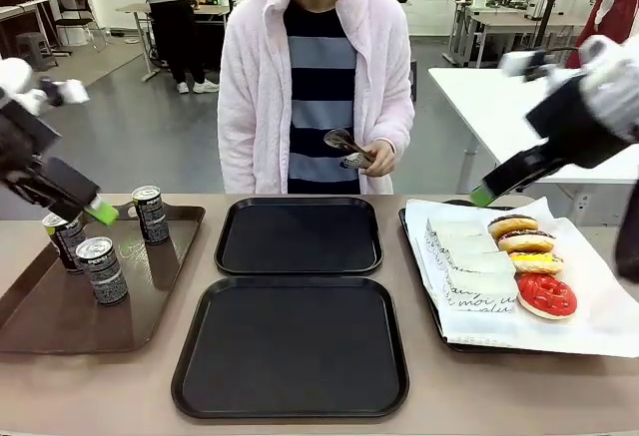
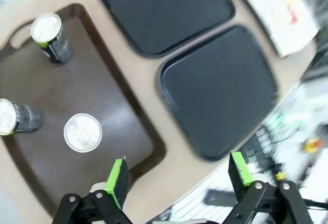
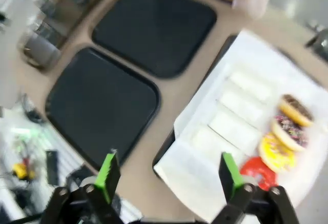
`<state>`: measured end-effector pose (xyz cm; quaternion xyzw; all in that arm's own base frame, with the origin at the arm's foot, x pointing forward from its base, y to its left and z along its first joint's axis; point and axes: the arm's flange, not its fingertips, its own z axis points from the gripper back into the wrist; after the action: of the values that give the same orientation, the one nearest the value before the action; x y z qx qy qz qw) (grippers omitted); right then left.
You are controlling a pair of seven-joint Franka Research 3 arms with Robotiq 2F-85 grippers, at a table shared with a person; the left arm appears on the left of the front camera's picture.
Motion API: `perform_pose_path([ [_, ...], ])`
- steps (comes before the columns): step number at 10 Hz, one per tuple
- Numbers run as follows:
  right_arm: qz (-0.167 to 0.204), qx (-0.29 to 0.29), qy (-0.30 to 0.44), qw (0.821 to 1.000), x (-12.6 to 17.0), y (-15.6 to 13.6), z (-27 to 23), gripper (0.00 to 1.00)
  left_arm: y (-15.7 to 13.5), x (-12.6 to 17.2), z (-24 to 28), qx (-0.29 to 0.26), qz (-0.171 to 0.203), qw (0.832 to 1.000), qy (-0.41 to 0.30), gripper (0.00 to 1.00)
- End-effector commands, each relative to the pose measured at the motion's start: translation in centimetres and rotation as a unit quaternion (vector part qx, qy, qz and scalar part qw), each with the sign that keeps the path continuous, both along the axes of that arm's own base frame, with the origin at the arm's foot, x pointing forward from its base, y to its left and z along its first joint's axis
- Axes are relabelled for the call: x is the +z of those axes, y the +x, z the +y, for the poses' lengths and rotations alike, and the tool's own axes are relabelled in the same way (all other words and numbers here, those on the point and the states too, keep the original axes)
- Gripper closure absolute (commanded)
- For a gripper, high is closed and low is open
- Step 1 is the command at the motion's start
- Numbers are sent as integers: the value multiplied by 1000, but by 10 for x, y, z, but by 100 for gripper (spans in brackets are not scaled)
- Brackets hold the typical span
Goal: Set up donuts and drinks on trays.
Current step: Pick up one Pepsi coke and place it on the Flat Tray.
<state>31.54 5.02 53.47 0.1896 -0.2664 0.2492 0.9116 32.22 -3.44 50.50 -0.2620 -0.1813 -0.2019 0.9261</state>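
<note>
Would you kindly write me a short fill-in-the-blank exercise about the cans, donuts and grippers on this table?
1. The long brown plastic tray carries ___ slim dark cans.
2. Of the four ring donuts on the white paper sheet, the one nearest the robot's side is iced ___.
3. The left gripper and the right gripper both have their jaws ___.
Missing words: three; red; open.

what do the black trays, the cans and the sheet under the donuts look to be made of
The black trays look like matte moulded plastic: dull sheen, rounded raised rims. The cans seem metal: bright silver tops, printed dark sides. The sheet under the donuts looks like thin white paper, with creased, lifted edges.
</note>
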Motion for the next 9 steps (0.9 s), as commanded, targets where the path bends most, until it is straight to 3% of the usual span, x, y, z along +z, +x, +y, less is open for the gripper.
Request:
perform_pose_path([
  [1,52,-22,256,965,-56,-21,-71,0,-4,-17,42,38,34,973,-225,0],
  [4,126,-27,346,929,-100,-18,-151,0,-5,-39,112,92,80,938,-325,0],
  [6,150,-52,340,927,-111,-34,-198,0,-20,-38,144,132,90,937,-311,0],
  [9,158,-108,326,926,-103,-69,-254,0,-37,-29,175,170,97,938,-286,0],
])
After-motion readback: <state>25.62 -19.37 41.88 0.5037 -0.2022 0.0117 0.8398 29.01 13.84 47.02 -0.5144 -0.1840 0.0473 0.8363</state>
